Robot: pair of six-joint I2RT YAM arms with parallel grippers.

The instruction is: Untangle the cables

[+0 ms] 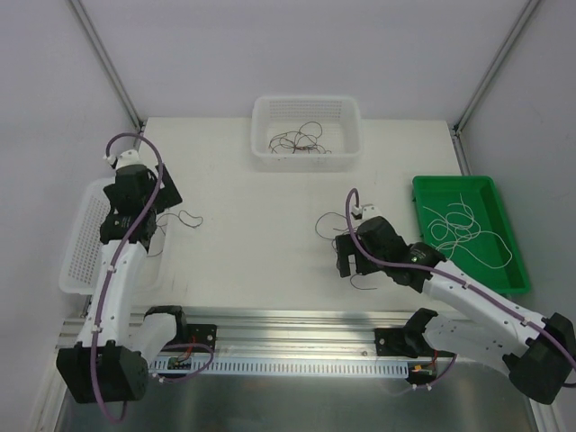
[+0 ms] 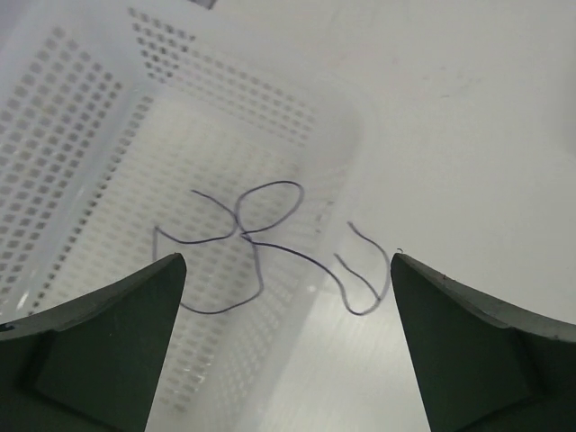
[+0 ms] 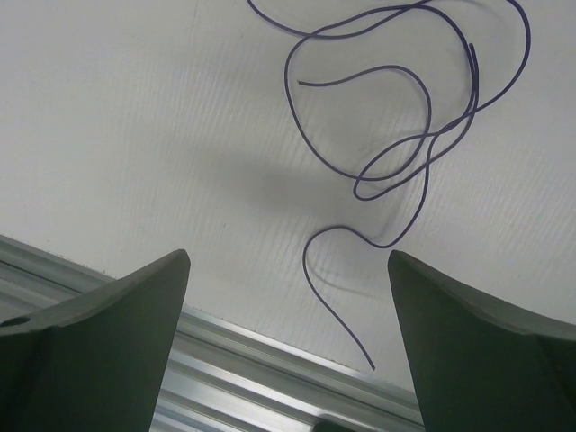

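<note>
Left gripper (image 2: 288, 270) stands wide open over a thin purple cable (image 2: 258, 270) curling across the basket (image 2: 90, 135) rim. Right gripper (image 3: 288, 265) is open too, above a looped cable (image 3: 429, 112).

White basket (image 1: 306, 163) at far edge of table (image 1: 261, 252) | second white basket (image 1: 83, 236) at left | green tray (image 1: 450, 181) at right

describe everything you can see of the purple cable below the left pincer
The purple cable is a single very thin, floppy wire, curled into a small loop that crosses itself. One part lies inside the white perforated basket; the rest runs over the rim and ends in a U-shaped bend on the white table. The open left pincer hangs above it without touching it.
</note>
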